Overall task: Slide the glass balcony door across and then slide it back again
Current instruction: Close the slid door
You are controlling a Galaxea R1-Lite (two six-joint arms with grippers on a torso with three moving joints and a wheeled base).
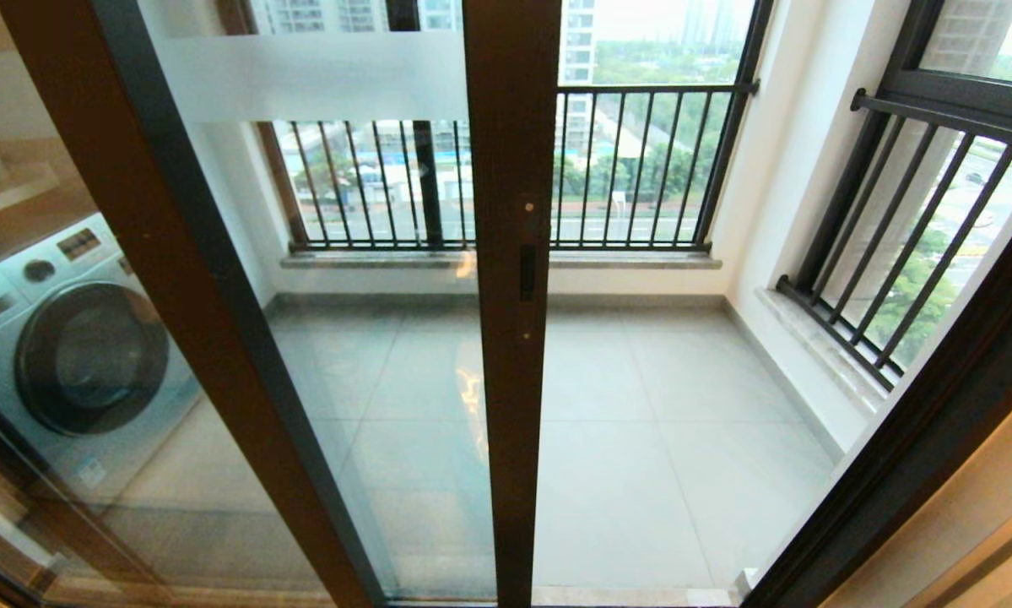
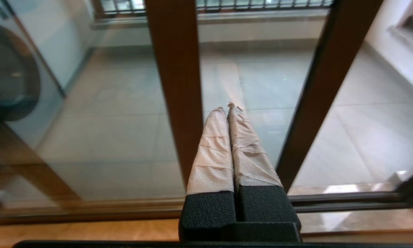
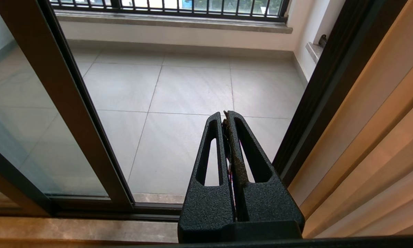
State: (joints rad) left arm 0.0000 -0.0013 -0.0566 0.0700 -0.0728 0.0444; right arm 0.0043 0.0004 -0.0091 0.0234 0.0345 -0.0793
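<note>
The left gripper [image 2: 227, 108] has its paper-wrapped fingers pressed together on nothing, and it hangs just in front of the glass balcony door [image 1: 510, 279], near the brown stile but not touching it. The right gripper [image 3: 225, 117] is likewise pinched together and empty, pointing through the open gap toward the balcony floor [image 3: 192, 89].

From left to right in the head view: a washing machine [image 1: 67, 338] shows behind the fixed glass, then the door's frosted band [image 1: 320, 76], then its stile with the dark lock plate [image 1: 527, 272], then bare opening up to the dark jamb [image 1: 936, 422]. The door stands partway across. I cannot tell which leg of the slide this is; neither gripper is engaged.
</note>
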